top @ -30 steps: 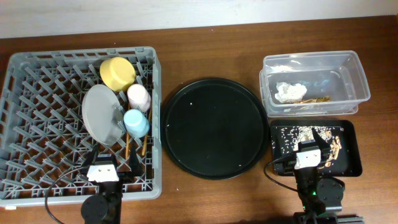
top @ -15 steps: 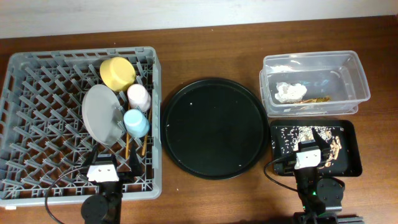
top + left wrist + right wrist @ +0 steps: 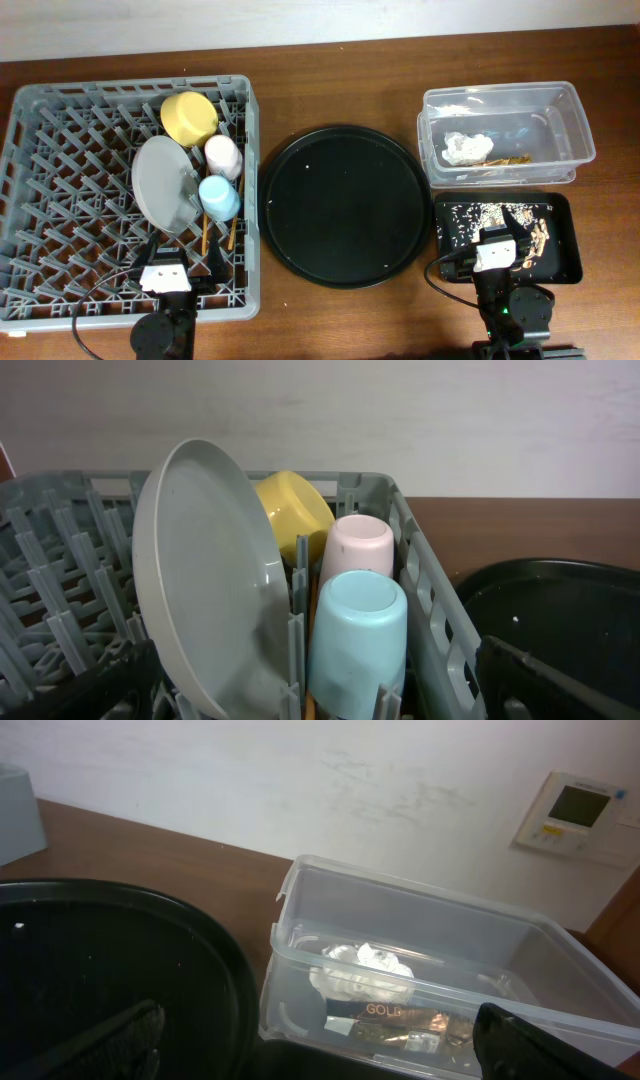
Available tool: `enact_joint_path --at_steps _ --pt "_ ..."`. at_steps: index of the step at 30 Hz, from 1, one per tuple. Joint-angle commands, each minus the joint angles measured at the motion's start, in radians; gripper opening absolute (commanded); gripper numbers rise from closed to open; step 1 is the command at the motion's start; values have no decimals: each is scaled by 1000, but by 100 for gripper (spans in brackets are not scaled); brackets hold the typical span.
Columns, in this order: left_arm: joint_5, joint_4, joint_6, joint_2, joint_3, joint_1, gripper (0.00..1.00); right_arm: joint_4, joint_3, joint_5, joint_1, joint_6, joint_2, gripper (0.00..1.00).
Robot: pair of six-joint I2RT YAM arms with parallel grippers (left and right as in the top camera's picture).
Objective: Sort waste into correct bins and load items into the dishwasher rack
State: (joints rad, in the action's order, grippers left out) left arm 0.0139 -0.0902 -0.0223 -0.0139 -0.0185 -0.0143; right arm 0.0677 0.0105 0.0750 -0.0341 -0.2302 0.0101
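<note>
Holding nothing, my left jaws stand wide over the dishwasher rack (image 3: 60,150), left of the round black tray (image 3: 345,205). The plate (image 3: 165,185), yellow bowl (image 3: 189,117), pink cup (image 3: 222,155), blue cup (image 3: 219,197) and chopsticks (image 3: 205,238) sit racked. Right of that tray, my right jaws gape above the small black tray (image 3: 570,250) of crumbs (image 3: 470,215); the tissue (image 3: 466,147) and wrapper (image 3: 505,160) lie in the clear tub (image 3: 585,130).

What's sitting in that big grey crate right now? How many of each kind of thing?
In the grey crate:
Plates: 1, the grey plate
Bowls: 1, the yellow bowl
Cups: 2, the pink cup and the blue cup
Chopsticks: 2, the chopsticks
Total: 6
</note>
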Motion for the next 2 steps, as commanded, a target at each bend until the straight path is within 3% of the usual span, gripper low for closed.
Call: enact_joint_path --at_steps 1,2 --pt "-11 -1 16 8 5 -5 99 5 -5 -8 -6 15 -7 99" --pt "-11 -1 16 8 5 -5 100 5 -5 -8 -6 15 -7 99"
